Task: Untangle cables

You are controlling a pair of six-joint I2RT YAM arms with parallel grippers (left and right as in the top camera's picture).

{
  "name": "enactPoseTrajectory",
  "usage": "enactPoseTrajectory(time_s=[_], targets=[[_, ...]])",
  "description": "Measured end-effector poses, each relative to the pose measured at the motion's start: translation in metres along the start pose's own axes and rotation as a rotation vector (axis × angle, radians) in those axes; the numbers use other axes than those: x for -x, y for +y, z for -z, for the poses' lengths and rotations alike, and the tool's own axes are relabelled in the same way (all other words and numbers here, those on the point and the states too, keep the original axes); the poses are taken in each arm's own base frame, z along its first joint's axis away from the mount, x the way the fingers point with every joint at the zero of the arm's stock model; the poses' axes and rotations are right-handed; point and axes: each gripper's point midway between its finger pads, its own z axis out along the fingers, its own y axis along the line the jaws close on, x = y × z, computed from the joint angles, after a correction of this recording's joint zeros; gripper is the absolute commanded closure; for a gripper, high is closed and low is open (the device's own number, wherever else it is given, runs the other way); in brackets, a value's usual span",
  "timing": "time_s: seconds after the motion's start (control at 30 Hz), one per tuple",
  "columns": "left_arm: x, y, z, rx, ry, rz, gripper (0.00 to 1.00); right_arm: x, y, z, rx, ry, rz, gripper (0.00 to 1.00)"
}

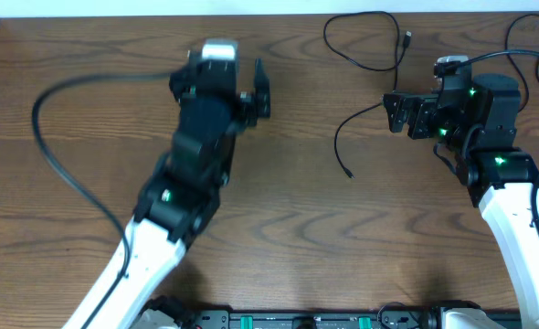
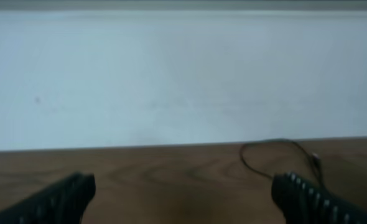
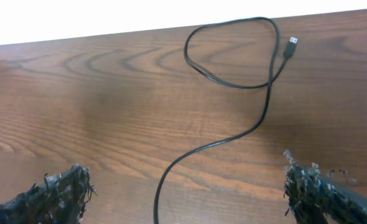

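Observation:
One thin black cable point(image 1: 336, 142) lies on the wooden table. It makes a loop at the back and ends in a USB plug point(image 1: 406, 38); its other end lies near the table's middle. In the right wrist view the cable point(image 3: 269, 102) runs from the loop and plug point(image 3: 291, 43) down between my fingers. My right gripper point(image 1: 391, 111) point(image 3: 186, 186) is open and holds nothing, just right of the cable's middle stretch. My left gripper point(image 1: 262, 89) point(image 2: 183, 193) is open and empty, well left of the cable, which shows far off in the left wrist view point(image 2: 277, 144). No white cable is in view.
A thick black arm cable point(image 1: 46, 137) curves across the table's left side. Another black cord point(image 1: 525, 20) arcs at the back right corner by the right arm; I cannot tell what it belongs to. A white wall point(image 2: 183, 81) runs along the table's back edge.

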Motion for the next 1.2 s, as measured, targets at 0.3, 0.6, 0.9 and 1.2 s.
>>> enactPoseTrajectory(time_s=[0.3, 0.6, 0.9, 1.2], targets=[[-0.049, 0.032, 0.052, -0.106, -0.168, 0.021, 0.04, 0.0, 0.0, 0.0, 0.0, 0.001, 0.0, 0.01], [-0.077, 0.075, 0.101, -0.052, -0.277, 0.031, 0.05, 0.0, 0.0, 0.0, 0.0, 0.001, 0.0, 0.01], [-0.131, 0.105, 0.113, 0.027, -0.271, 0.113, 0.05, 0.0, 0.0, 0.0, 0.0, 0.001, 0.0, 0.01], [-0.174, 0.111, 0.114, 0.05, -0.167, 0.182, 0.04, 0.0, 0.0, 0.0, 0.0, 0.0, 0.0, 0.01]])
